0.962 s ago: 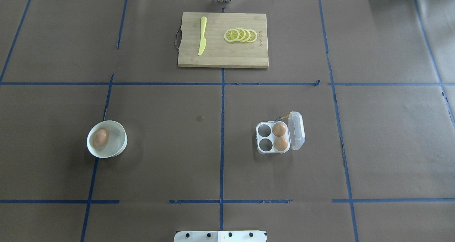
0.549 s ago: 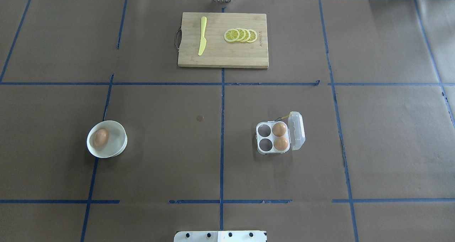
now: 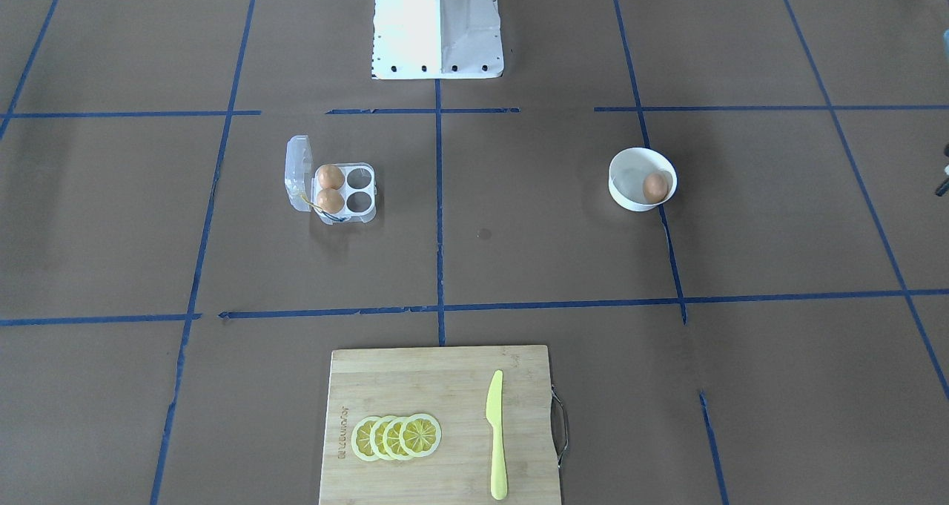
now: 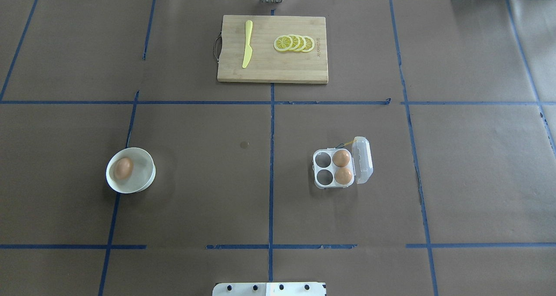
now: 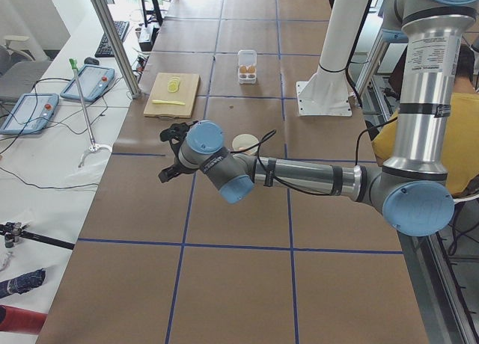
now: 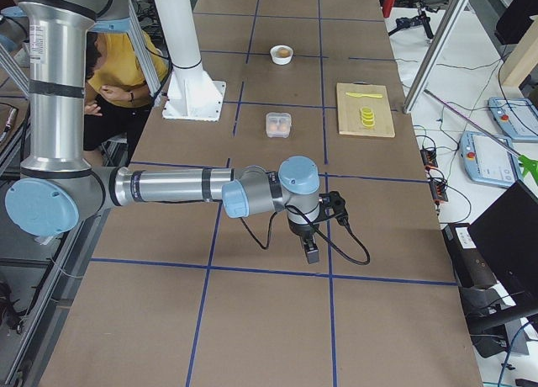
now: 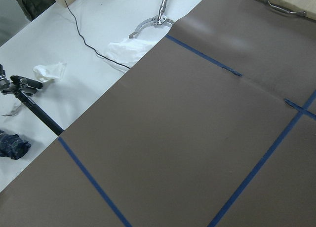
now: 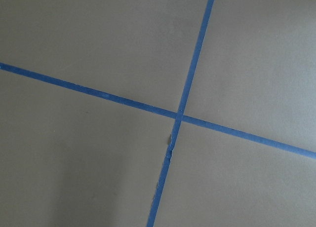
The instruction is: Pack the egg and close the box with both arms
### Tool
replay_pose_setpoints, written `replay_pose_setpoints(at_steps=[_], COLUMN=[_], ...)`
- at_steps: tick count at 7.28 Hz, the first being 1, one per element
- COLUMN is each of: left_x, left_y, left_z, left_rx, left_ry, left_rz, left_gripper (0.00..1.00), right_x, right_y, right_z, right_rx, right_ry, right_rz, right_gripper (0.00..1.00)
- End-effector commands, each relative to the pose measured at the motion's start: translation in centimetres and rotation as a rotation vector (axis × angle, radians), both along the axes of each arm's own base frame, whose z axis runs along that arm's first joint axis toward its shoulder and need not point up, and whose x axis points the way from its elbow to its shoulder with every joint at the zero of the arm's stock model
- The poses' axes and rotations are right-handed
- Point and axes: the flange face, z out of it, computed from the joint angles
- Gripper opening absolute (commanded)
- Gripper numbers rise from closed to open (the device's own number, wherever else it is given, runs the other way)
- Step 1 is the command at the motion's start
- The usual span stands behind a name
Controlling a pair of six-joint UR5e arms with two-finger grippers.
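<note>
A tan, oval egg lies in a round white bowl at the left of the brown-papered table. It is well apart from the clear plastic box at right, whose hinged lid stands open, with two more eggs in its right-hand cups. The left gripper and right gripper hang over the table's ends; whether their fingers are spread or pressed together cannot be told.

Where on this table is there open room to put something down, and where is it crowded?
Bare paper lies between the white bowl and the box, and between those two and the cutting board. Crowded: the board, where the knife and lemon slices leave only its robot-side strip, and the box, with two cups holding eggs.
</note>
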Motion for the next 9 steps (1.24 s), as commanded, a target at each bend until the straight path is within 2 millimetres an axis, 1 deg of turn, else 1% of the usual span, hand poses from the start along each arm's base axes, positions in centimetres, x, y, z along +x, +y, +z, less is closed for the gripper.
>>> replay_pose_setpoints(at_steps=[1, 2, 3, 4, 5, 6, 7, 8, 9], left_x=[7.3, 11.3, 15.2, 19.0, 23.0, 25.8, 27.3, 28.6, 29.8], left_y=[2.4, 3.7, 5.3, 7.2, 9.2, 10.5, 11.2, 12.0, 12.9], left_z=[-4.3, -6.5, -8.8, -10.4, -11.4, -11.6, -11.7, -11.9, -11.6], left_rx=[-0.168, -0.257, -0.381, -0.466, -0.516, -0.546, -0.566, -0.569, -0.565], left_ry=[0.094, 0.155, 0.235, 0.281, 0.306, 0.308, 0.270, 0.229, 0.209], left_rz=[-0.091, -0.114, -0.155, -0.167, -0.198, -0.203, -0.215, -0.227, -0.206], left_gripper=[1.00, 1.00, 0.92, 0.87, 0.86, 0.86, 0.85, 0.81, 0.78], right_x=[0.0, 0.0, 0.0, 0.0, 0.0, 0.0, 0.0, 0.0, 0.0], right_y=[0.2, 0.2, 0.2, 0.4, 0.4, 0.4, 0.4, 0.4, 0.4], right_z=[0.2, 0.3, 0.4, 0.5, 0.5, 0.5, 0.5, 0.5, 0.5], right_rx=[-0.005, -0.007, -0.008, -0.009, -0.007, -0.006, -0.006, -0.006, -0.006], right_ry=[0.000, 0.000, 0.000, 0.002, 0.002, 0.002, 0.002, 0.002, 0.002], right_rz=[0.000, 0.000, 0.000, -0.001, -0.001, -0.001, -0.001, -0.001, -0.001], right_gripper=[1.00, 1.00, 1.00, 1.00, 1.00, 1.00, 1.00, 1.00, 1.00])
